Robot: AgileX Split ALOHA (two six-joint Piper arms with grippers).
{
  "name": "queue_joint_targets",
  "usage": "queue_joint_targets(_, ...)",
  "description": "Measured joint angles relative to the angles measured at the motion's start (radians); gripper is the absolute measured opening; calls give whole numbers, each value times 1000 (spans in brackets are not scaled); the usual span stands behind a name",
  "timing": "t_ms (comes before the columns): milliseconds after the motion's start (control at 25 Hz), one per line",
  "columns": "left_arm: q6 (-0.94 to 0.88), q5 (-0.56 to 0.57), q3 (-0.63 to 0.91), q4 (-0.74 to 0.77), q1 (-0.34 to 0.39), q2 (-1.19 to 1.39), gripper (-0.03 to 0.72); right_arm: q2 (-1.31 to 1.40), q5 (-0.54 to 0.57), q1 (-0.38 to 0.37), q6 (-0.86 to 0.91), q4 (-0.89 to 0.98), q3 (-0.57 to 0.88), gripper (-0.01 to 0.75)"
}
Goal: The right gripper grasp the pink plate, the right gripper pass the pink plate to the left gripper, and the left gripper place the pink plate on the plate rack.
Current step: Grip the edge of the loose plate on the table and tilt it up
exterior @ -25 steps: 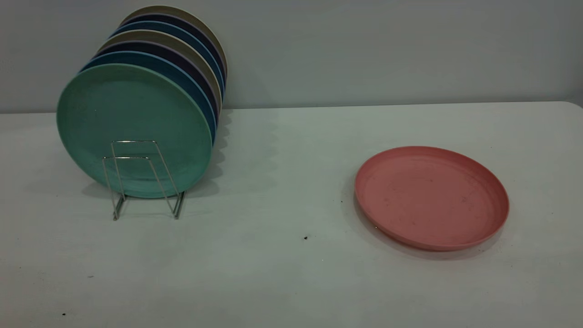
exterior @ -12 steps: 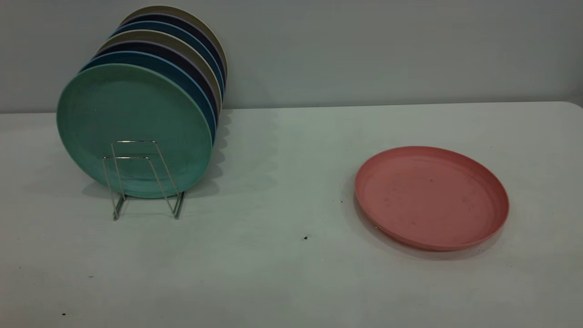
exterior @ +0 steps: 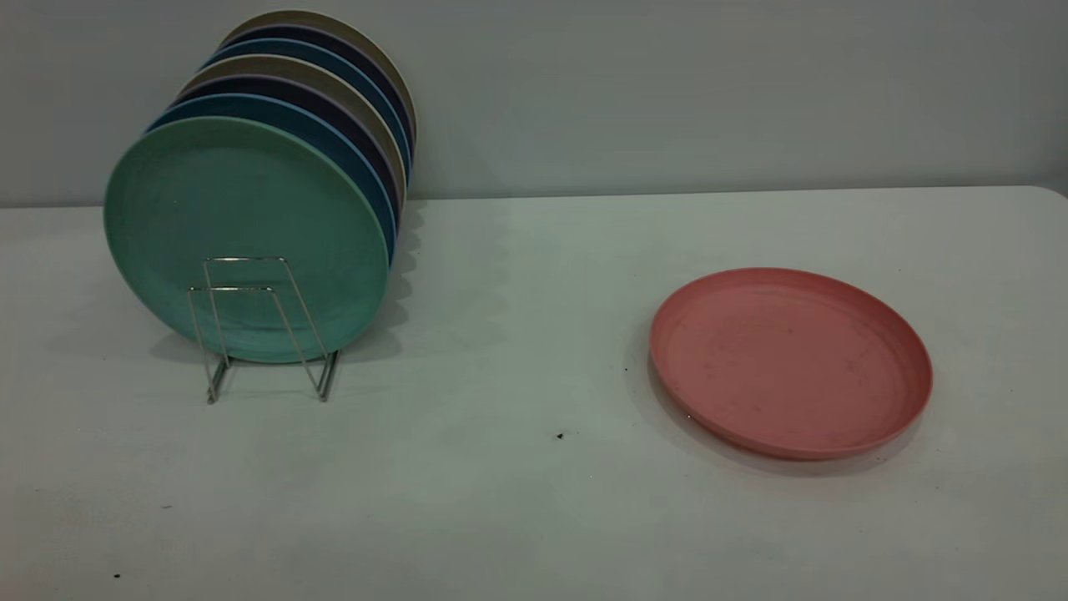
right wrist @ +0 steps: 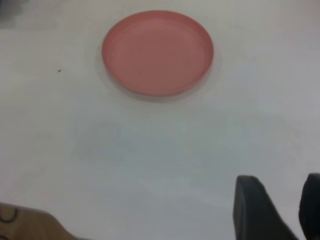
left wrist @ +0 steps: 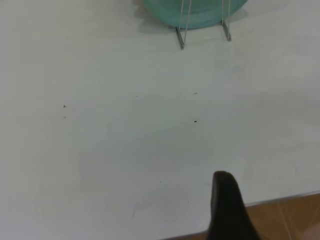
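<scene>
The pink plate [exterior: 791, 363] lies flat on the white table, right of centre, with nothing touching it. It also shows in the right wrist view [right wrist: 157, 52], far ahead of my right gripper [right wrist: 280, 187], which is part open and empty above bare table. The plate rack [exterior: 250, 325] stands at the left, with its front wire loops empty. In the left wrist view only the bottoms of the rack and its front plate show, far from my left gripper [left wrist: 227, 205], which is near the table's front edge. Neither gripper shows in the exterior view.
Several plates stand upright in the rack, a teal-green plate [exterior: 242, 234] at the front, blue, dark and beige ones behind. A grey wall runs behind the table. The table's front edge [left wrist: 280, 198] and brown floor show in the left wrist view.
</scene>
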Motion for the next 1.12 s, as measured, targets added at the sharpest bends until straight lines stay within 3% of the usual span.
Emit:
queue_joint_targets(640,-51,-70,-6,-11,0,19,482,2,-9,0,52,-53,-5,248)
queue_joint_targets(920,-63,-251,-75,-2,0,309,489,210,-200,0,53,-29,-52,358)
queue_joint_targets(1120,25,-349,-194,-1,0,603,529,438,-327,0,49,9,-84,464)
